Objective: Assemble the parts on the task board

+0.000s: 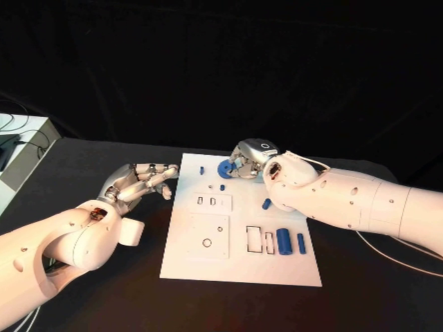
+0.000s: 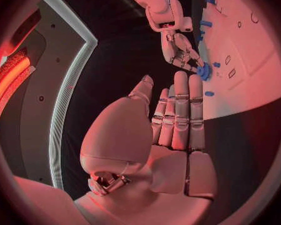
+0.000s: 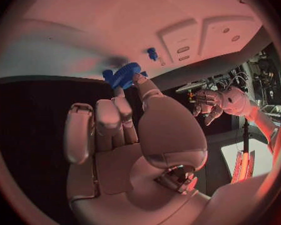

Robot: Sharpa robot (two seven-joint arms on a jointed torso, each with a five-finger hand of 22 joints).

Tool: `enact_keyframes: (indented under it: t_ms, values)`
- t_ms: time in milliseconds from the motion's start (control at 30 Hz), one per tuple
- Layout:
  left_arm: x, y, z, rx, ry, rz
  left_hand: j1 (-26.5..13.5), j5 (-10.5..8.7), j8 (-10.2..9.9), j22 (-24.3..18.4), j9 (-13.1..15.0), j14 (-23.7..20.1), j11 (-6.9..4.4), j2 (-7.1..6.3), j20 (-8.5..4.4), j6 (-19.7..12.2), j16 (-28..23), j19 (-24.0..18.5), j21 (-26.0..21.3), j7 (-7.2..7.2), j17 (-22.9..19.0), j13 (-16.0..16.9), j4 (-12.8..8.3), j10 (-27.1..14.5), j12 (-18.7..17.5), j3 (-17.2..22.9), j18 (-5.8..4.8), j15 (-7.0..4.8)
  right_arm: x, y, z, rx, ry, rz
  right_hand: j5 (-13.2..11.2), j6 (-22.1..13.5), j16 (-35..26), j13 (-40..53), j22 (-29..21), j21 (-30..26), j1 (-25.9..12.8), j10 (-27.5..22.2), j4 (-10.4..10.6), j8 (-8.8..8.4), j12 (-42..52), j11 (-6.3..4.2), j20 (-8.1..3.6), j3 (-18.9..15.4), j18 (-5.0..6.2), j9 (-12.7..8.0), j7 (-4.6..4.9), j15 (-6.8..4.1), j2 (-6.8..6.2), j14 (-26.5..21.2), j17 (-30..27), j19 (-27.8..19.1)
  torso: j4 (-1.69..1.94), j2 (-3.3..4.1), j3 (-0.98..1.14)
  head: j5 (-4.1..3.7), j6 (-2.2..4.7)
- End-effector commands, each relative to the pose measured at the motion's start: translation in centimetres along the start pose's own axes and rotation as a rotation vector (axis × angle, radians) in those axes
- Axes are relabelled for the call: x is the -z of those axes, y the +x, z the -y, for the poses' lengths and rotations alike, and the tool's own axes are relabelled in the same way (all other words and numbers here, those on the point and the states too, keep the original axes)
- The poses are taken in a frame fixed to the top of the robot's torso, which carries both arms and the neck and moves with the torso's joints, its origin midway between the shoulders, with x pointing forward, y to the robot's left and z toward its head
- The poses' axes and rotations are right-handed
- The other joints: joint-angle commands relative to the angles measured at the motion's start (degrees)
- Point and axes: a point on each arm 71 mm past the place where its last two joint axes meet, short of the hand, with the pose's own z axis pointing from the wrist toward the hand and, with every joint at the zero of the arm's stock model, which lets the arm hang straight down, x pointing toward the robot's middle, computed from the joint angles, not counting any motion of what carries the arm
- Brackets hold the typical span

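Nearest, left hand (image 1: 142, 181) hovering spread and empty above the desk (image 1: 82, 173) just beside the task board (image 1: 243, 266). Further right, right hand (image 1: 250, 160) pinching the blue gear (image 1: 225, 169) at the board's far edge. Probably seating it; next, align and press down.

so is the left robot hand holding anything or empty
Empty: the left robot hand hovers beside the task board, fingers extended, nothing in them. The right robot hand pinches the blue gear.

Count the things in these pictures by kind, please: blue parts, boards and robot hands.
Blue gear: 1
Smaller blue parts: 5
Task board: 1
Hands, left hand and right hand: 2
Total: 9
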Motion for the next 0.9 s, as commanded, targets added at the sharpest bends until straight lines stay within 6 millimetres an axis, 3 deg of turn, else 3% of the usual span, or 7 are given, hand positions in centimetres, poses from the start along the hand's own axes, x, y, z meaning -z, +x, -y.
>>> enact_keyframes:
  t_ms: [33, 200, 900]
  values:
    - [-0.05, 0.39, 0.12, 0.009, 0.008, -0.022, 0.33, -0.13, -0.05, -0.05, -0.04, -0.32, -0.04, 0.03, -0.05, 0.14, 0.18, -0.3, 0.39, -0.29, -0.04, 0.02, -0.04, -0.38, -0.08, 0.21, 0.9, -0.15, -0.07, 0.11, -0.06, 0.018, -0.003, -0.007, -0.04, -0.02, -0.04, 0.08, 11.42, 0.07, -0.11, 0.13, 0.35, 0.25, -0.16, 0.04, -0.18, -0.06, -1.08, 0.03, 0.08, -0.34, -0.28, -0.11, 0.09, 5.11, 0.12, -0.01, -0.03, 0.08, -0.14]
    - [-0.05, 0.41, 0.13, 0.009, 0.008, -0.022, 0.33, -0.13, -0.05, -0.05, -0.04, -0.32, -0.04, 0.03, -0.05, 0.14, 0.18, -0.3, 0.39, -0.29, -0.04, 0.02, -0.04, -0.38, -0.08, 0.21, 0.9, -0.15, -0.26, 0.25, -0.08, 0.021, 0.001, -0.011, -0.07, -0.11, -0.13, 0.06, 11.42, 0.05, -0.07, 0.03, 0.41, 0.25, -0.27, 0.07, -0.16, -0.07, -1.08, 0.02, 0.12, -0.31, -0.34, -0.14, 0.03, 5.11, 0.26, -0.06, -0.13, 0.06, -0.33]
    - [0.01, 0.3, 0.14, 0.008, 0.005, -0.02, 0.21, -0.13, -0.04, -0.4, -0.04, -0.34, -0.01, -0.14, -0.03, 0.05, 0.17, -0.37, 0.61, -0.25, -0.05, 0.01, -0.16, -0.5, -0.09, 0.53, 0.9, -0.13, -0.89, 1.02, 0.24, 0.051, 0.028, -0.046, -0.38, -0.66, -0.25, -0.19, 11.43, -0.03, 0.1, -0.36, 0.52, 0.22, -0.82, 0.24, -0.04, -0.11, -1.06, -0.07, 0.36, -0.19, -0.56, -0.18, 0.15, 5.1, 0.08, 0.02, -0.01, 0.15, -0.11]
